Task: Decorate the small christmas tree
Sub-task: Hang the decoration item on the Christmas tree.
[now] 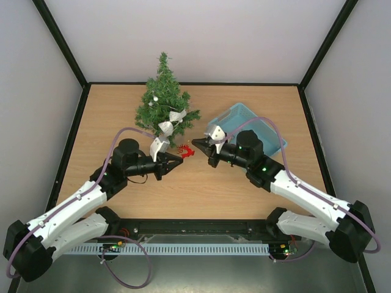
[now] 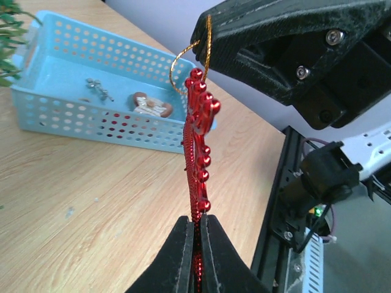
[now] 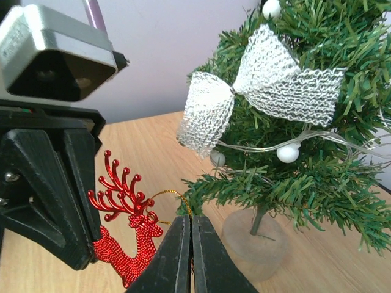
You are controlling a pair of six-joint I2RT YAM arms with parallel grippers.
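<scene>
The small christmas tree (image 1: 164,101) stands at the back middle of the table, with a silver mesh ribbon (image 3: 263,85) and white beads on it; it also shows in the right wrist view (image 3: 305,159). A red glitter reindeer ornament (image 1: 186,151) with a gold loop (image 3: 174,198) hangs between both grippers, in front of the tree. My left gripper (image 2: 197,235) is shut on the reindeer's body (image 2: 197,152). My right gripper (image 3: 191,235) is shut on the gold loop. The reindeer (image 3: 125,238) is held above the table.
A light blue perforated basket (image 1: 269,131) sits at the right behind my right arm; in the left wrist view the basket's wall (image 2: 91,119) shows, with a small silver piece (image 2: 98,88) and a brown-and-white ornament (image 2: 149,105) inside. Black frame rails edge the table.
</scene>
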